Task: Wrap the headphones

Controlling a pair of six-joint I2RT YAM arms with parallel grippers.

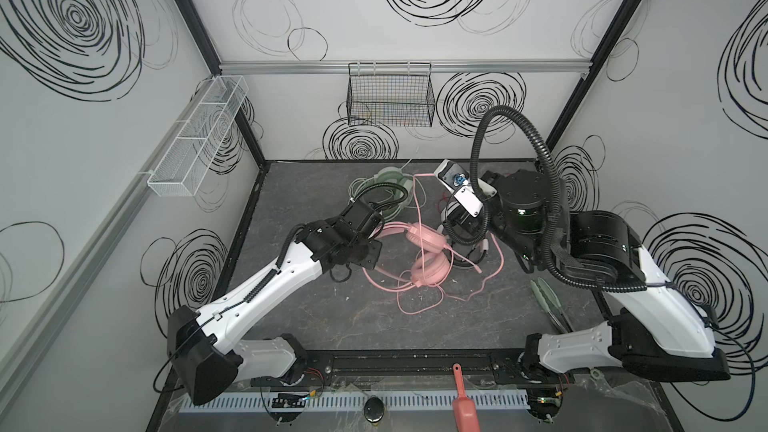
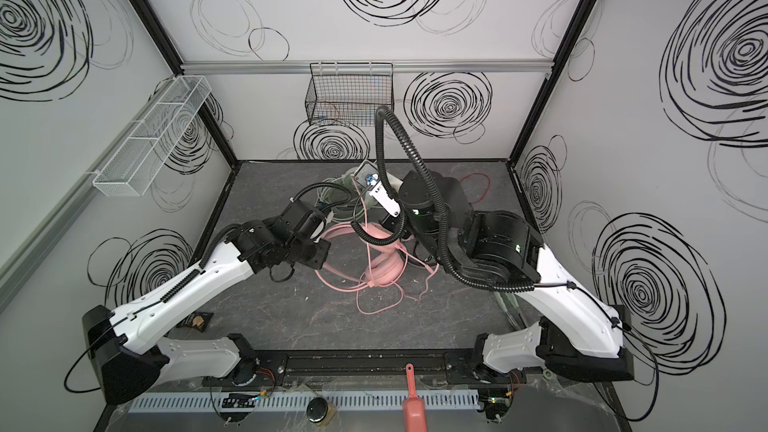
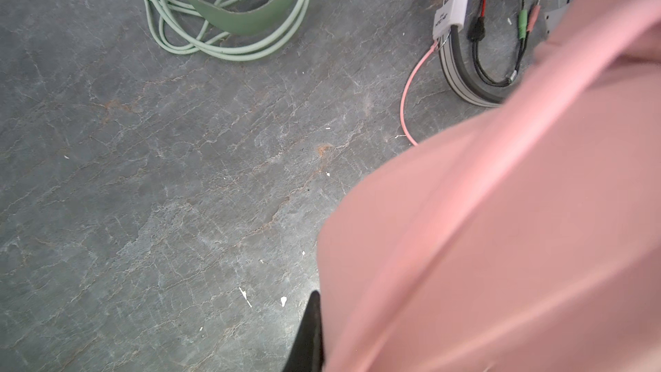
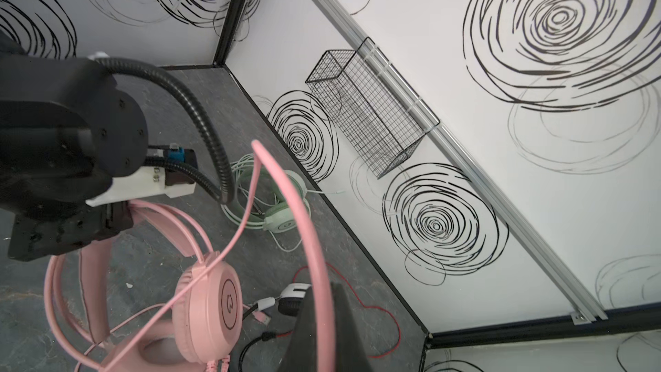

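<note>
**Three wired headsets clustered mid-tabletop, both hands closed on the pink one**

Three over-ear headsets lie close together toward the back of the tabletop (image 3: 179, 191), a dark grey surface veined like stone. The pink headset (image 1: 430, 268) is in the middle. It has smooth round plastic ear cups with soft cushions and a broad flat headband. Its pink cable (image 1: 417, 209) sprawls in loose loops, with one strand lifted off the surface. Behind it the mint-green headset (image 1: 390, 189) rests on its coiled pale green cable (image 3: 214, 48). The white-and-black headset (image 3: 461, 76), with a striped band and a thin red cable (image 4: 379, 311), lies just beside the pink one, mostly hidden under the right arm in both top views.

The left hand (image 4: 120, 218) is clamped tight on the pink headband. The right hand (image 4: 322, 302) is pinched closed on the raised pink cable.
</note>
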